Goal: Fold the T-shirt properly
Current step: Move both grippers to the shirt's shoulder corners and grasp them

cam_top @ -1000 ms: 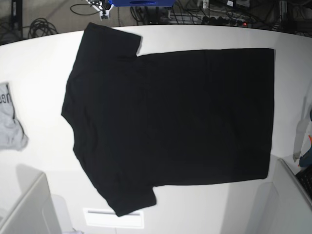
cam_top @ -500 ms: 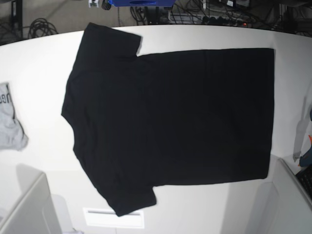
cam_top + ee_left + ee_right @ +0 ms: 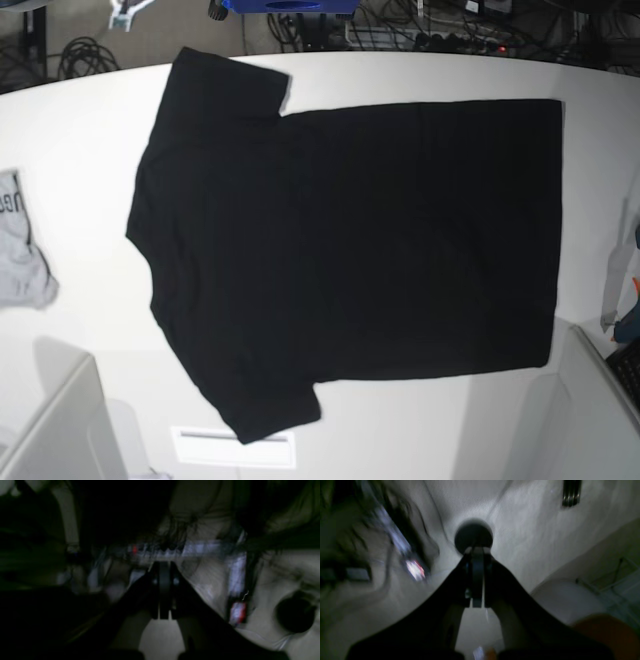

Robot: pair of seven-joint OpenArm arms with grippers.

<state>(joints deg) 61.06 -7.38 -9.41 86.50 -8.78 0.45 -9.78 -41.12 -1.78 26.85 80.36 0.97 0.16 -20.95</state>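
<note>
Left claw (image 3: 163, 590) clenched on nothing, jaws pressed flat together; its wrist view is dim and smeared, and past the tips only cables and a strip of pale hardware on the floor can be made out, no cloth. Right claw (image 3: 477, 576) likewise clenched and empty, tips lined up in front of a dark round object I cannot identify; beyond it pale floor or wall, again no cloth. Judgement: both arms are in motion, still off the work area, pointing away from it, so the garment lies undisturbed and fully visible to the base camera. Neither claw shows in the base view, so the T-shirt (image 3: 350, 240) is well apart from both, out on the white table (image 3: 80, 130). It lies flat, plain black side up, no print visible, spread wide with both sleeves out and collar end toward the base view's left, hem toward its right. No fold made yet; spread like this it looks readied for a first fold, with edges and sleeves free to pinch. Further off toward the table's left edge in that view, a small grey garment (image 3: 22, 255) with dark lettering sits clear of the shirt, apparently set aside. Beyond the far table edge: cables and a blue object on the floor.
</note>
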